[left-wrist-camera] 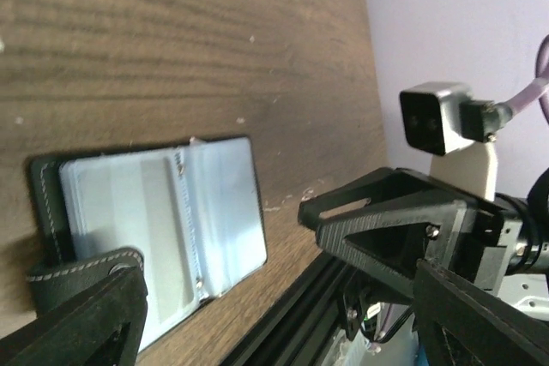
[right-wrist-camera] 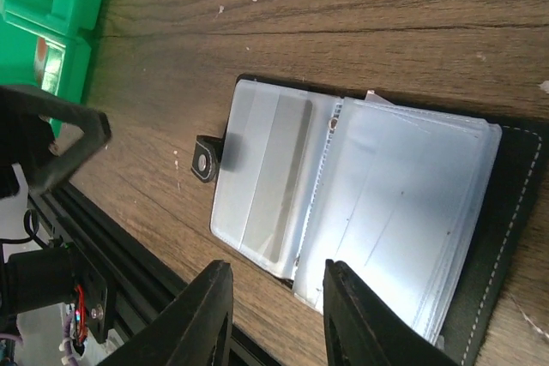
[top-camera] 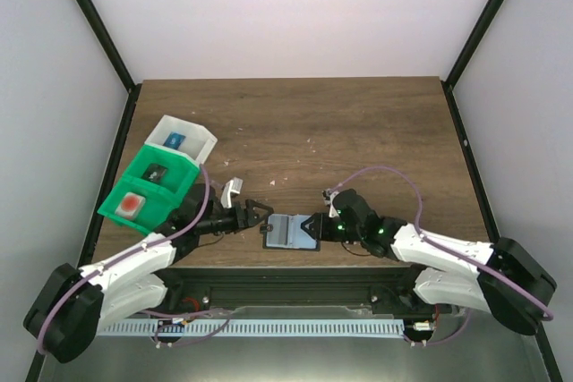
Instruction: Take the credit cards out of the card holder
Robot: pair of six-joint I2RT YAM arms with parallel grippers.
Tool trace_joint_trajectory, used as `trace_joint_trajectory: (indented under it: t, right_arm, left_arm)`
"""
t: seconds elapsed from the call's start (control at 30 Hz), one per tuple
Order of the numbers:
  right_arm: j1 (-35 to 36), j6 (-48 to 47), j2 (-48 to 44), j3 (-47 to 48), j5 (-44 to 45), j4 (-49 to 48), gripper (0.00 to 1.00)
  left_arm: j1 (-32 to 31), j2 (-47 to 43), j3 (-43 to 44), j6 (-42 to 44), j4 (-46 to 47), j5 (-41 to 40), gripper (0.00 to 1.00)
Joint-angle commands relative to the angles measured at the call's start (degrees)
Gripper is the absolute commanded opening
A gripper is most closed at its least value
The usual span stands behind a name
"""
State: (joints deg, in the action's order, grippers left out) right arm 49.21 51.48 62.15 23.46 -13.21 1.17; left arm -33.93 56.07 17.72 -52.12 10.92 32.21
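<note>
Lying open on the table (top-camera: 358, 131) near its front edge, the card holder (top-camera: 291, 231) sits between both tools. The left tool (top-camera: 258, 214) gapes released at its left side. The right tool (top-camera: 315, 225) hovers half-narrowed over its right edge, and I cannot tell whether it grips. Extraction seems just starting; the next move calls for pinning the holder and pinching one of the credit cards, which are hard to make out.

On the left of the wooden table (top-camera: 358, 123) a green bin (top-camera: 182, 187), holding a reddish item (top-camera: 132, 206), touched a white bin (top-camera: 205, 140) beyond it, which held a blue item (top-camera: 173, 140)

One card holder (top-camera: 291, 232), two bins (top-camera: 115, 206) (top-camera: 204, 143), two grippers (top-camera: 262, 215) (top-camera: 316, 225).
</note>
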Motion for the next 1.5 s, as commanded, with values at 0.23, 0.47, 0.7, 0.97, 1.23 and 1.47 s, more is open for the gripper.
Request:
trace_joint_trajectory:
  t: [0.23,0.47,0.7,0.97,1.23,1.47]
  right_arm:
    - [-0.09,-0.03,6.04,-1.51,-0.54,-7.76,0.29]
    - [-0.08,-0.43,8.64,-3.76,1.9,-8.62,0.25]
    - [-0.08,0.12,8.52,-6.62,1.9,-10.65,0.24]
    - [-0.09,-0.01,7.89,-8.35,2.59,-10.71,0.23]
    - [-0.08,0.4,7.1,-9.53,2.46,-11.37,0.23]
    - [-0.12,-0.18,4.85,-8.35,2.6,-8.65,0.23]
  left_arm:
    - [-2.86,6.95,-0.79,-4.8,11.69,-0.32,0.67]
    - [-10.59,15.03,1.62,-6.54,15.54,-4.98,0.73]
    - [-11.83,24.77,4.46,-6.24,18.72,-5.14,0.79]
    - [-11.93,25.93,7.4,-0.72,7.79,-11.92,0.83]
    - [-11.89,20.74,7.07,0.84,-0.74,-18.01,0.86]
    - [-11.89,17.91,8.25,1.18,-7.04,-21.47,0.89]
